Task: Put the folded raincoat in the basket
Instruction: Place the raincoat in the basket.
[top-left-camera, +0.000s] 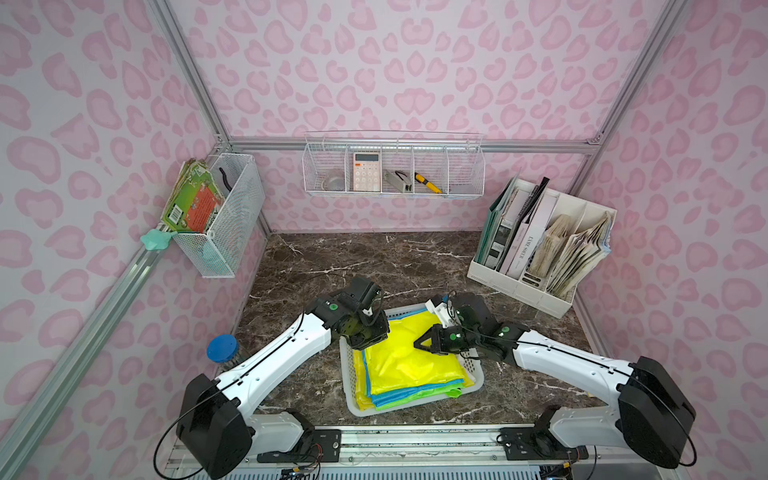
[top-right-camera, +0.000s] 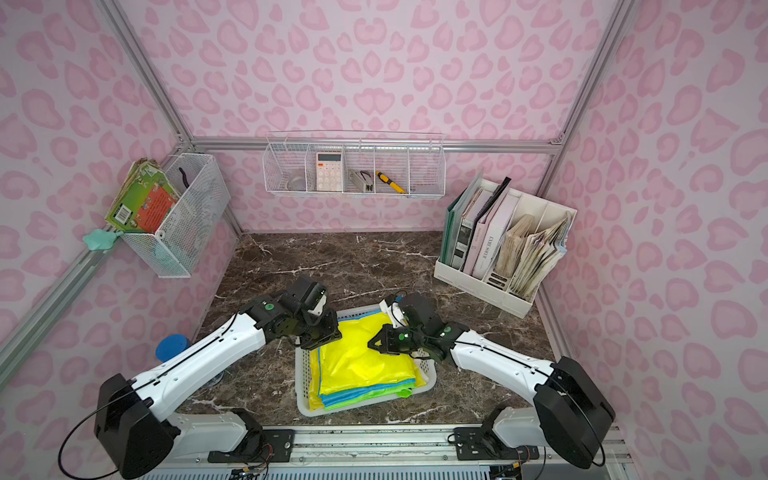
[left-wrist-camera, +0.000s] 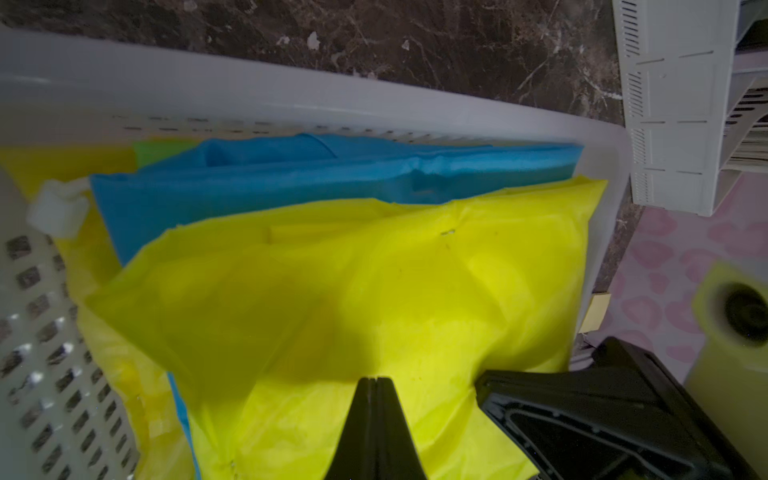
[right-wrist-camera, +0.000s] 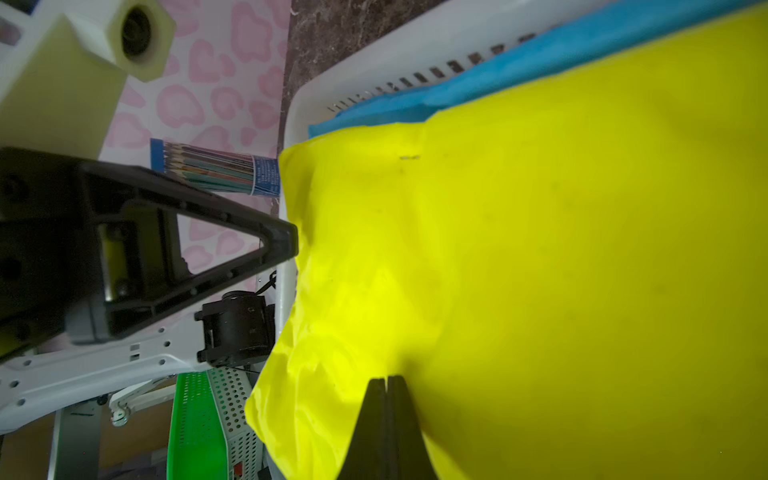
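Two grippers, both shut, nothing seen between the fingers. Left gripper (left-wrist-camera: 376, 384): its own wrist view shows the fingers pressed together with only a thin slit, tip over the yellow sheet. Right gripper (right-wrist-camera: 386, 382): same picture from its wrist view. Can't tell whether either tip actually touches the plastic.

Folded raincoat (top-left-camera: 409, 357), yellow, lies inside the basket (top-left-camera: 348, 374). It sits on top of a blue layer (left-wrist-camera: 291, 174), with green and more yellow under that. Basket sits on the marble table (top-left-camera: 374, 266) at front centre, between the two arms.

View differences:
- Both top views: whole layout, with the right gripper's tip pointing across the raincoat toward the left arm. Left gripper's fingers are hidden under its own wrist there. Blue-lidded jar (top-left-camera: 222, 348) beside the left arm shows here. File organiser (top-left-camera: 540, 266) stands at back right.
- Left wrist view: blue layer sticks out past the raincoat's edge along one basket wall. Also shows the perforated basket wall, a corner of the file organiser, and the right gripper's tip near the raincoat.
- Right wrist view: left gripper side-on, its closed tip at the raincoat's edge by the basket rim. The blue-lidded jar shows here too, with pencils in it. Only this view shows a green perforated tray (right-wrist-camera: 193, 424).
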